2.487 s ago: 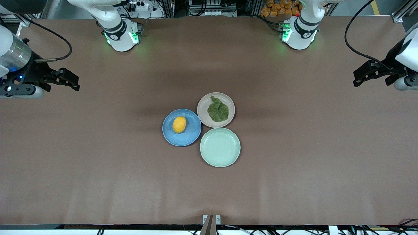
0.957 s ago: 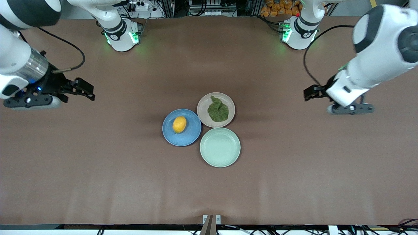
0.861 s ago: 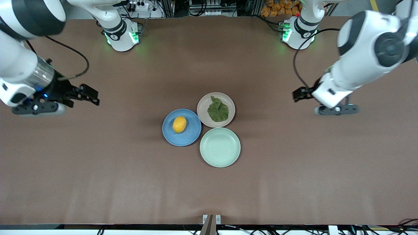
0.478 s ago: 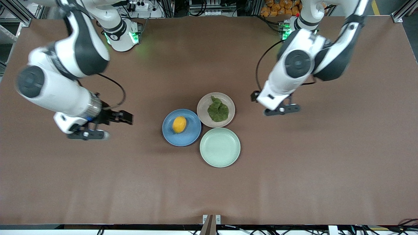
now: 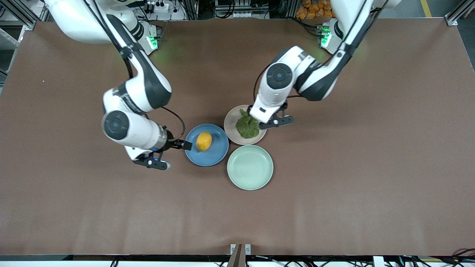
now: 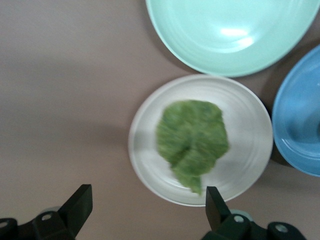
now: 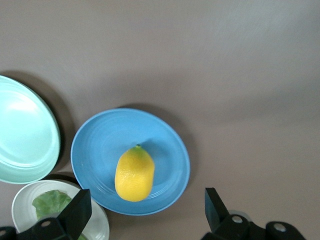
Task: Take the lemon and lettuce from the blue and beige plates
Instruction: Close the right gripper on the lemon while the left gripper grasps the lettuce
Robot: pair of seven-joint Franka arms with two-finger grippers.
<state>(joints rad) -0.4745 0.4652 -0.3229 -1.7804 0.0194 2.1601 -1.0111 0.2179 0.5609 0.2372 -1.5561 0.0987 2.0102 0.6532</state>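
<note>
Lemon (image 5: 204, 141) on blue plate (image 5: 215, 155), rim clear.

You've got bare table (image 5: 352, 178) all round the three plates, but they're packed rim to rim: blue plate (image 5: 215, 155), beige plate (image 5: 231, 128), mint-green plate (image 5: 250, 167). No gap between them; come in from above.

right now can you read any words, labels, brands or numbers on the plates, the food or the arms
No readable text anywhere.
Blue plate, beige plate, mint-green plate: plain, no print.
Lemon, lettuce: no sticker or label.
Small round marks on the two arm bases: too small to read.
</note>
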